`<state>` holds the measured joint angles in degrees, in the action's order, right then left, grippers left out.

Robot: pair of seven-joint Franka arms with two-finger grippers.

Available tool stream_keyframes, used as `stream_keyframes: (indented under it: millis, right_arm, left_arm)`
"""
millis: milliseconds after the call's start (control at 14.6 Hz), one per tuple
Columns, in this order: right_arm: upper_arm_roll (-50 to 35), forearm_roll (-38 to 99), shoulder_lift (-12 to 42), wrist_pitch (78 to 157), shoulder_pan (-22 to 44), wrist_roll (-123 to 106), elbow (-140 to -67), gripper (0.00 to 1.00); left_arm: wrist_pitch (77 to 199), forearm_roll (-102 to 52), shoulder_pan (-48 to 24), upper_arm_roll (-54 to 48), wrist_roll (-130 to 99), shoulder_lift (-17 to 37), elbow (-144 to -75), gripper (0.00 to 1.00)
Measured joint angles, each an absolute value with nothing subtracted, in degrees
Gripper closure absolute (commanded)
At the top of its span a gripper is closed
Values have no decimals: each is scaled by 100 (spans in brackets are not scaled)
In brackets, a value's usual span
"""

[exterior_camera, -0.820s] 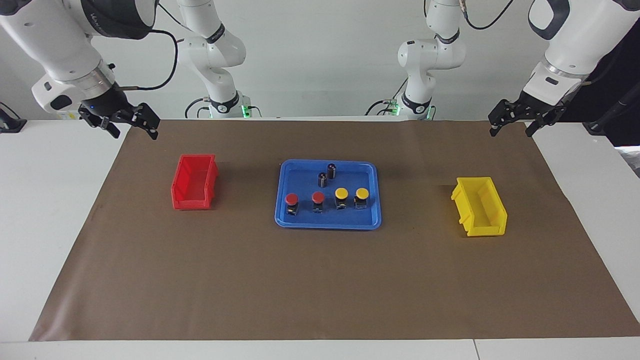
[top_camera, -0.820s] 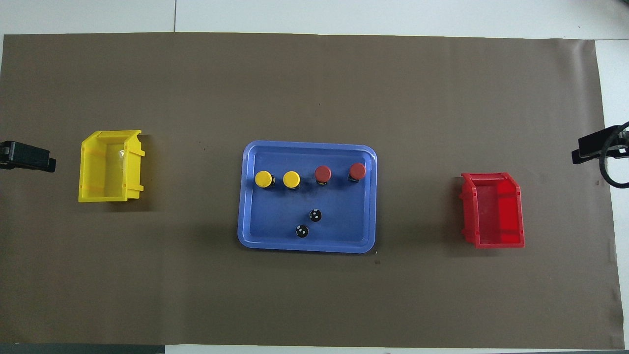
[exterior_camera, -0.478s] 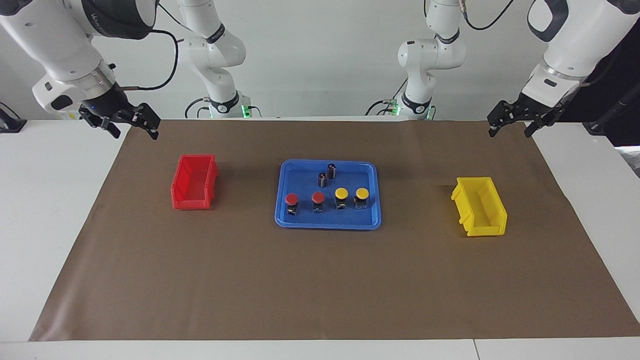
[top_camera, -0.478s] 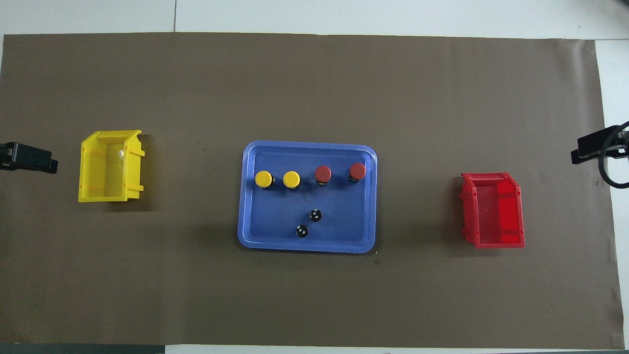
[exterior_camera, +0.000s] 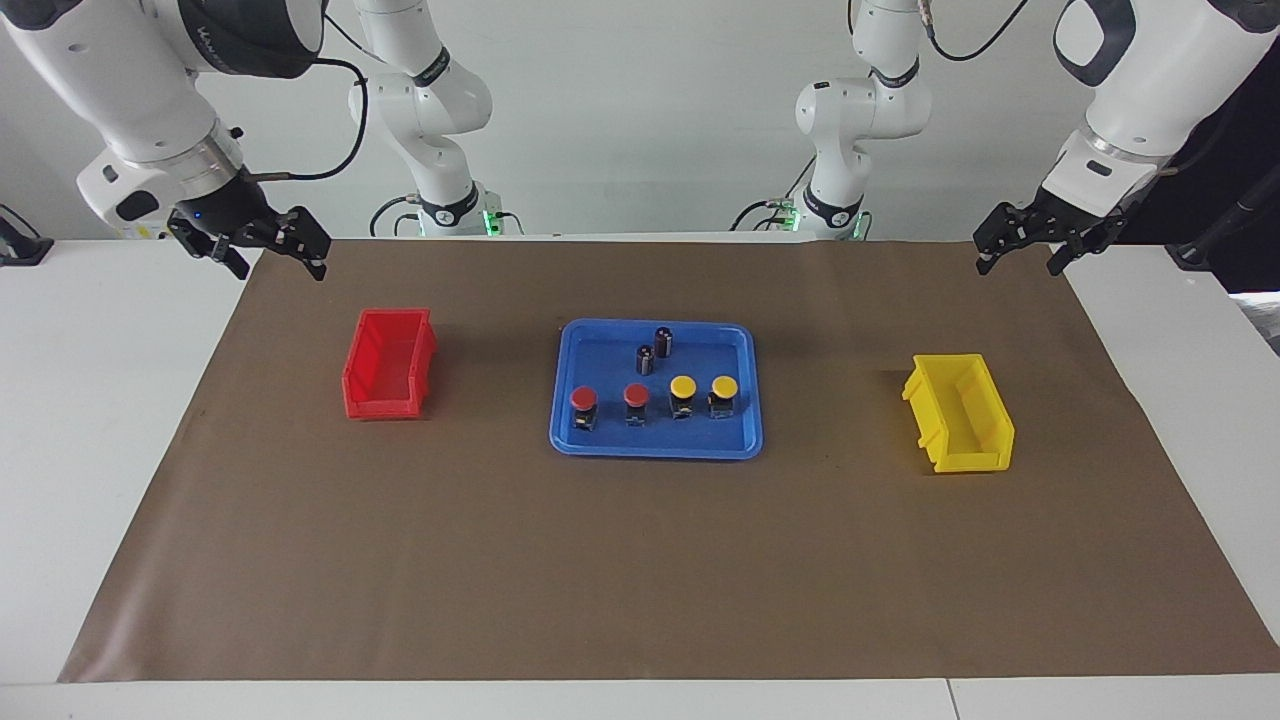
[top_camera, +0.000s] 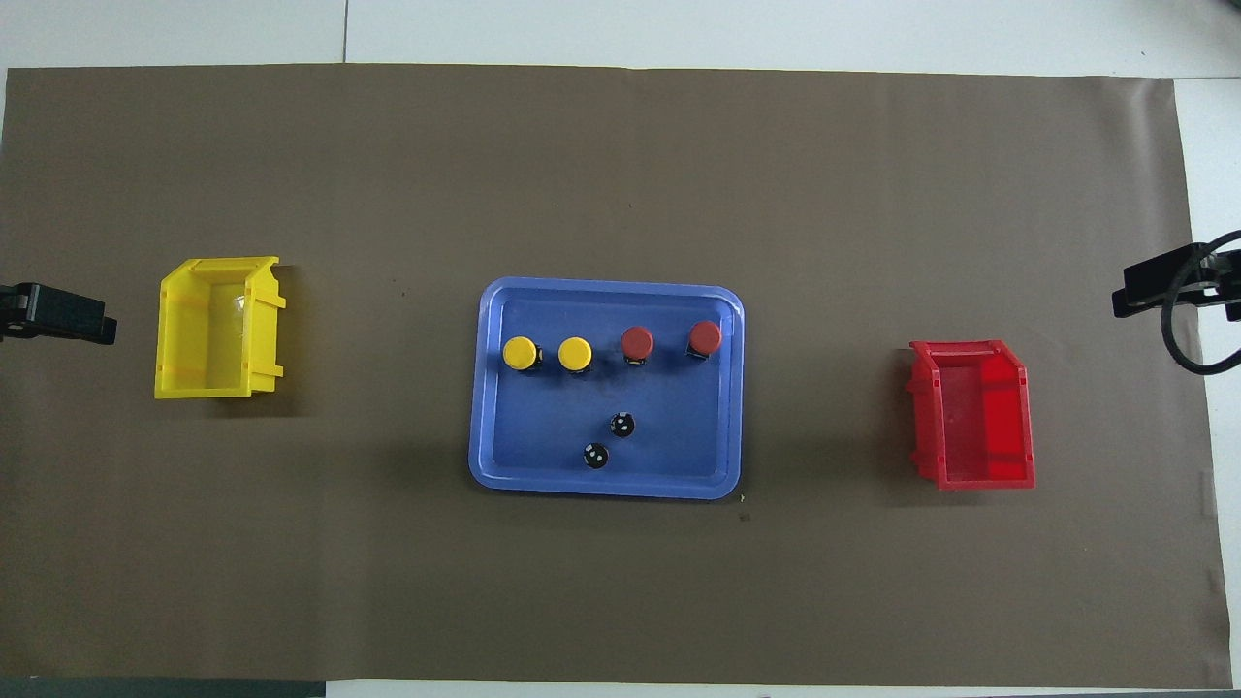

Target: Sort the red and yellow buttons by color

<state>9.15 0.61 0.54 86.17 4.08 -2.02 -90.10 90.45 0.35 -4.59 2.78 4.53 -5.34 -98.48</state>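
Nothing has been sorted yet: all four buttons stand upright in a row in the blue tray at the centre of the frame, on the tray's half farther from the robots. In the facing view the two red buttons are seen toward the red bin at middle left, and the two yellow buttons toward the yellow bin at middle right. Two dark cylinders stand in the tray nearer to the robots and are to be left alone.

The right gripper hangs at the upper left of the facing view, over the corner of the brown mat; its fingers are spread wide and nothing is held. The left gripper hangs at the upper right, over the mat's edge, likewise spread and empty. Both are well apart from the tray.

The step in hand is judged to be the first reach. It would be done well if each arm were given the colour on its own side, so that no crossing is needed. The outermost button of a pair should be taken first, since more free room is offered around it. The fingers should be brought down on either side of the body under the cap, not across the neighbouring button, which stands just beside. A straight lift is advised before any sideways travel, so that the tray rim is cleared and the neighbour is not tipped.
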Motion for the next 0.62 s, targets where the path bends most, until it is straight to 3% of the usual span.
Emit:
stream_keyframes:
  millis: [273,410,615]
  right_arm:
    - [840,62,284,8209,439,-202,-8472,0]
    - [563,88,803,7863,446,-19,-7624,0]
    - [-57,179,1629,7938,520,1069,-6833,0]
  left_arm:
    - [9045,35,-459,279,453,-534,-9884,0]
    - [9045,35,-459,279,453,-534,-9887,0]
    - [9045,35,-459,279,453,-535,-9889,0]
